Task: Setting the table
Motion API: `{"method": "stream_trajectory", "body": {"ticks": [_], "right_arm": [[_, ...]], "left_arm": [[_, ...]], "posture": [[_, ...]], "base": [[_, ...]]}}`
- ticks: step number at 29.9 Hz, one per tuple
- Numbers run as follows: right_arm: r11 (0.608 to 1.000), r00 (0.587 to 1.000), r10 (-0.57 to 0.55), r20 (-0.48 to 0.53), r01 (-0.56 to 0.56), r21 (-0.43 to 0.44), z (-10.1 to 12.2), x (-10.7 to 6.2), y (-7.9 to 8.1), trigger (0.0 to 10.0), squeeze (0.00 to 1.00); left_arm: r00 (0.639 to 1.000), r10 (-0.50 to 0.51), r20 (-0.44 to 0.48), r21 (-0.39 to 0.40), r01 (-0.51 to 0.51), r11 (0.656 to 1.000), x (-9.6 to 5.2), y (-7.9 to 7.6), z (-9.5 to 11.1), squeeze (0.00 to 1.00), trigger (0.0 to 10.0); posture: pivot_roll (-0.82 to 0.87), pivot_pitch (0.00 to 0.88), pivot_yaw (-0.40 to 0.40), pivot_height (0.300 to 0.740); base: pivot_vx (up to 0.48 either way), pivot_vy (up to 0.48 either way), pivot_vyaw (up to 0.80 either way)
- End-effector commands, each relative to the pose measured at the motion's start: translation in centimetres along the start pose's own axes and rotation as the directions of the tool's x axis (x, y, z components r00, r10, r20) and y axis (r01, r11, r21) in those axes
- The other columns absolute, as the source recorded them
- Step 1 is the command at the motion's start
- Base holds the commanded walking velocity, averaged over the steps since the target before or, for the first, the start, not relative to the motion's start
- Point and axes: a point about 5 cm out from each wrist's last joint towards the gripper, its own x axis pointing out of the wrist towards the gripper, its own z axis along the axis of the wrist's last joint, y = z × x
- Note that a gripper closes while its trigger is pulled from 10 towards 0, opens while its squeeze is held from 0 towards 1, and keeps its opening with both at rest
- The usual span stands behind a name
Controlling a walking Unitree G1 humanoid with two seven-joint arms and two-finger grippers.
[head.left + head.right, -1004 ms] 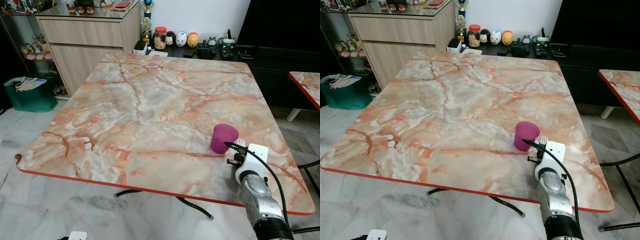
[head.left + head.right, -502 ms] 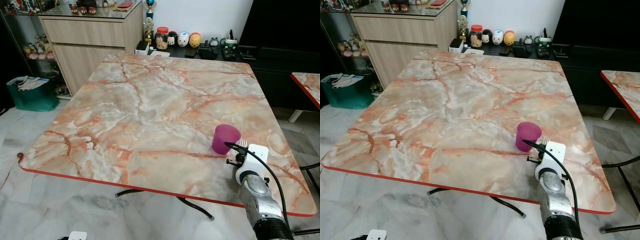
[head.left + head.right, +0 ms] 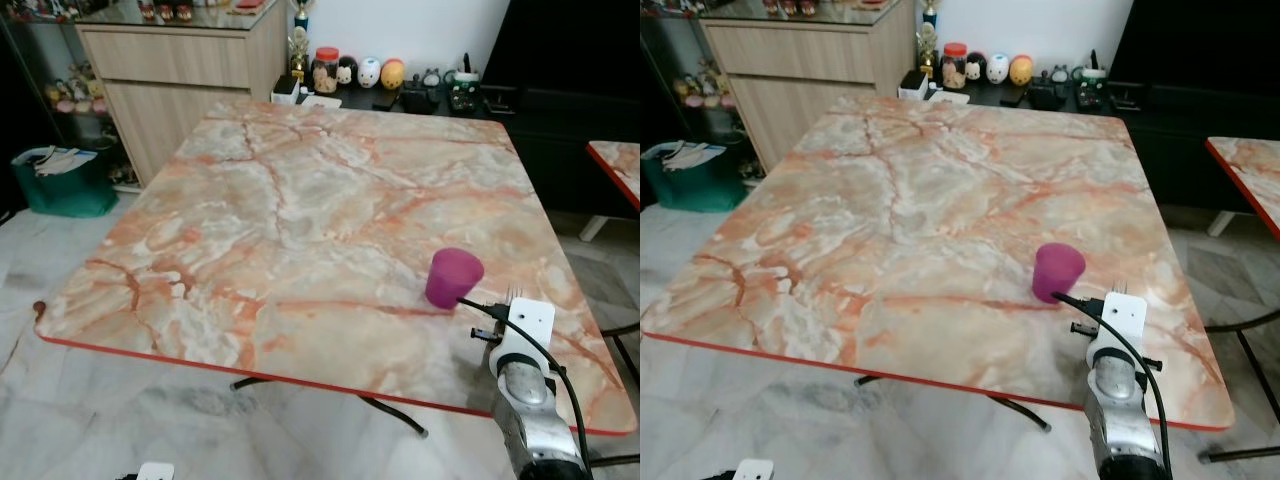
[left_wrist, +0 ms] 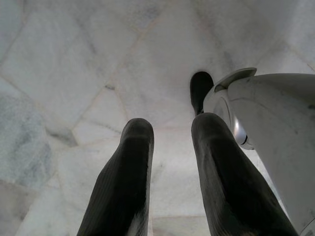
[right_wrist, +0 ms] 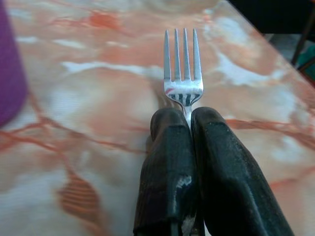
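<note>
Two grippers are showing; going from the left, the left gripper (image 4: 167,132) is hanging idle over the pale marble floor (image 4: 88,73), its two black fingers (image 4: 128,162) standing apart with nothing between them; a green bin (image 3: 60,185) is sitting on the floor at the far left, beside a wooden cabinet (image 3: 170,70); the marble table (image 3: 300,220) is spreading across the middle; a purple cup (image 3: 453,277) is standing upright near the table's right front corner; just right of the cup, the right gripper (image 5: 189,120) is hovering low over the tabletop, its fingers clenching the handle of a silver fork (image 5: 182,78), whose tines are pointing forward above the marble.
</note>
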Motion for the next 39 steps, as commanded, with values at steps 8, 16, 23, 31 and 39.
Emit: {"method": "stream_trajectory", "body": {"ticks": [8,16,23,31,39], "right_arm": [[1.0,0.947,-0.011,0.321,0.017,-0.015,4.8,-1.1,0.0,10.0,0.0],[0.997,0.85,0.083,0.52,-0.071,-0.042,8.7,-2.9,2.1,10.0,0.0],[0.979,0.749,0.199,0.632,-0.176,-0.1,11.0,-5.7,4.5,10.0,0.0],[0.967,0.742,0.239,0.626,-0.238,-0.087,10.3,-7.1,5.5,10.0,0.0],[0.965,0.697,0.238,0.677,-0.249,-0.083,11.9,-7.3,5.6,10.0,0.0]], "left_arm": [[1.0,-0.005,-0.016,-0.003,0.005,1.0,0.0,-0.1,-0.2,0.0,10.0],[1.0,0.0,-0.015,-0.002,0.0,1.0,0.0,0.0,-0.3,0.0,10.0],[1.0,0.005,-0.017,0.006,-0.005,1.0,-0.1,0.1,-0.4,0.0,10.0],[1.0,0.007,-0.019,0.015,-0.006,1.0,-0.1,0.2,-0.6,0.0,10.0],[1.0,-0.001,-0.026,0.026,0.002,1.0,-0.2,0.1,-0.9,0.0,10.0]], "posture": [[0.07,0.0,-0.05,0.715],[0.06,0.0,-0.038,0.715],[0.05,0.0,-0.033,0.715],[0.07,0.0,-0.042,0.715],[0.08,0.0,-0.053,0.715]], "base": [[0.0,0.0,0.0],[0.0,0.0,0.0],[0.0,0.0,0.0],[0.0,0.0,0.0],[0.0,0.0,0.0]]}}
